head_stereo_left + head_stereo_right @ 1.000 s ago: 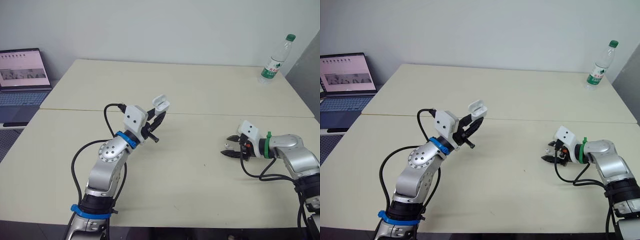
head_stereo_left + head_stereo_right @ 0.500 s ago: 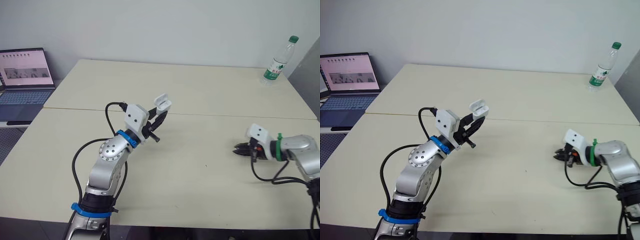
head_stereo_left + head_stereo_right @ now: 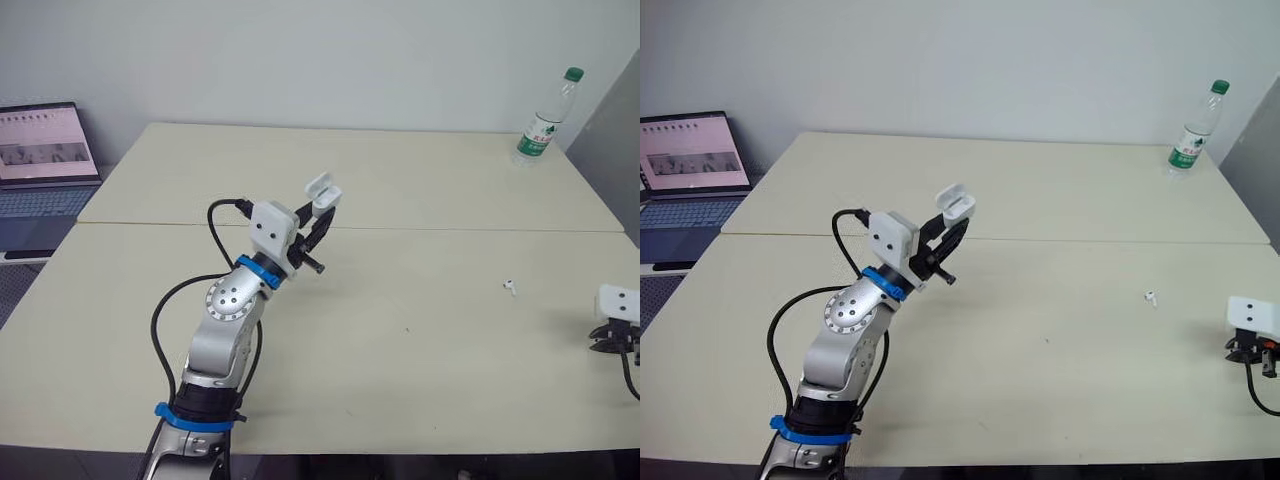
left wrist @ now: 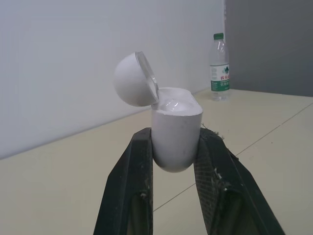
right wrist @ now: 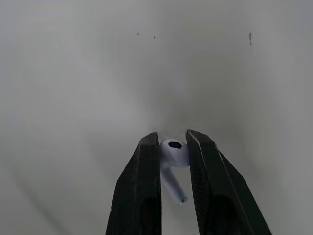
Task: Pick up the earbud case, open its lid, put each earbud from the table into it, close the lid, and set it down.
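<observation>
White earbud case (image 4: 175, 132) sits pinched upright between the two black fingers of your left pincer (image 4: 174, 139), raised well above the counter (image 3: 400, 400). Its lid (image 4: 134, 78) is hinged back, so the mouth of the case faces up. You can count the pickup and the lid opening as done.

Your right pincer (image 5: 172, 138) is low at the far right edge of the counter, well apart from the case. Its fingers are pressed onto the held earbud (image 5: 174, 152), gripping the rounded head with the stem pointing back between them. The loose earbud (image 3: 510, 286) lies alone on the counter between your two arms, nearer the right one and touching nothing.

With both earbuds outside the case, I judge that neither has been seated, so most of the task is ahead of you. You have to bring the held earbud across to the open case and drop it into its well, then fetch the loose earbud and seat that too. After that, close the lid and set the case down. The grip on the held earbud looks narrow, so I'd expect it to twist easily on the way over
</observation>
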Action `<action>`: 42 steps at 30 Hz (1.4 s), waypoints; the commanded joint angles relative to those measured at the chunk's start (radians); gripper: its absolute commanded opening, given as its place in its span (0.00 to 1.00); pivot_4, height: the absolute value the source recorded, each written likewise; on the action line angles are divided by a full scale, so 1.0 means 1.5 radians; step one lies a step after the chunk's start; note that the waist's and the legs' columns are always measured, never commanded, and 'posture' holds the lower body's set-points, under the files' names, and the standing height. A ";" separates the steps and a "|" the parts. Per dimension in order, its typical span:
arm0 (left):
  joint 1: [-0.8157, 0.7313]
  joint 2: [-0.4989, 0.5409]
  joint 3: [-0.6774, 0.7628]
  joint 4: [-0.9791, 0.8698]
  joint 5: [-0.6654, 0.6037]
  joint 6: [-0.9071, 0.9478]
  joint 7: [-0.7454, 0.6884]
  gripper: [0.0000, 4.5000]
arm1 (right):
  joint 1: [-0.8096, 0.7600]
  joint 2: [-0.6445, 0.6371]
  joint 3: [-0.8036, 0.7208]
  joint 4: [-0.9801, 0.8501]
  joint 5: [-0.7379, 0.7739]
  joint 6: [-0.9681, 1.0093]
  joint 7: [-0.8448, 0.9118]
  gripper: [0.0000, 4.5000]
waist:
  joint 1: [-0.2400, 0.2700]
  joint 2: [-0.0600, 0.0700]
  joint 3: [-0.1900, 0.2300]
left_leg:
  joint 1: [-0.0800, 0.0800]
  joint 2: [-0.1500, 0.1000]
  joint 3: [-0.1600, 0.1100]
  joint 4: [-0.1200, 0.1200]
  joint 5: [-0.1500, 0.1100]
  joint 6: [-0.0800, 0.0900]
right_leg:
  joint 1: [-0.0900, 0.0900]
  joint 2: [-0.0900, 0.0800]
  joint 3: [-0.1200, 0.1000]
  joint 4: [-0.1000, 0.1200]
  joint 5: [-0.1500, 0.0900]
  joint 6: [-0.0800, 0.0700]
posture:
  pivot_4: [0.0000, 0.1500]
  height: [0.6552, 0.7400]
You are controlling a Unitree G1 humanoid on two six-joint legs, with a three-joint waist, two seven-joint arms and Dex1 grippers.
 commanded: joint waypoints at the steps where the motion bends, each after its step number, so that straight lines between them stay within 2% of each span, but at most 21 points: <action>1: -0.002 -0.006 -0.005 -0.021 0.005 -0.015 0.008 0.17 | -0.026 0.002 -0.001 0.018 -0.012 -0.029 0.012 0.09 | 0.000 0.000 0.000 | 0.000 0.000 0.000 0.000 0.000 0.000 | 0.000 0.000 0.000 0.000 0.000 0.000 | 1.00 1.00; 8: 0.003 -0.004 -0.007 -0.020 0.003 -0.015 0.008 0.17 | -0.026 0.012 0.009 0.023 -0.024 -0.045 0.023 0.09 | 0.003 0.000 0.000 | 0.000 0.000 -0.001 0.000 0.000 0.000 | 0.000 0.000 0.000 0.000 0.000 0.000 | 1.00 1.00; 13: -0.004 -0.005 -0.010 -0.020 0.003 -0.009 0.009 0.17 | -0.017 0.012 0.009 0.030 -0.031 -0.057 0.013 0.46 | 0.003 0.000 0.000 | 0.000 0.000 -0.001 0.000 0.000 0.000 | 0.001 0.000 0.000 0.000 0.000 0.000 | 1.00 1.00; 27: 0.002 -0.001 -0.012 -0.027 0.002 -0.002 0.009 0.17 | -0.037 -0.011 0.027 0.066 -0.067 -0.055 0.042 0.46 | 0.007 0.000 0.000 | 0.000 -0.001 -0.001 0.000 0.000 0.000 | 0.001 -0.001 0.000 0.000 0.000 0.000 | 1.00 1.00; 42: 0.009 0.005 -0.009 -0.042 0.003 0.009 0.013 0.17 | -0.068 0.019 0.029 0.086 -0.081 -0.011 0.038 0.46 | 0.006 0.000 0.000 | 0.000 -0.001 -0.001 0.001 0.000 0.000 | 0.001 -0.001 0.000 0.000 0.000 0.000 | 1.00 1.00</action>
